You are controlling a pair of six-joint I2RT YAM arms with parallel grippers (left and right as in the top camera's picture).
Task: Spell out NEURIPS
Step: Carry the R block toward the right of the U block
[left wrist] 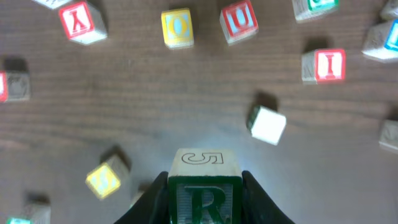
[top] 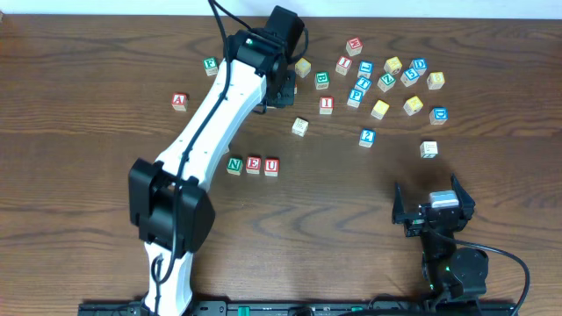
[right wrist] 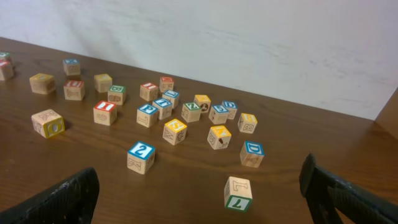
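Left wrist: left claw (left wrist: 205, 188) grips R cube (left wrist: 204, 198), letter upright.

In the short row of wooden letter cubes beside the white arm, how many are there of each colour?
Green: 1, the green N wooden cube
Red: 2, the red E wooden cube and the red U wooden cube
Total: 3

Overhead slanting down, wrist views low, sharing I cube (top: 326, 104)
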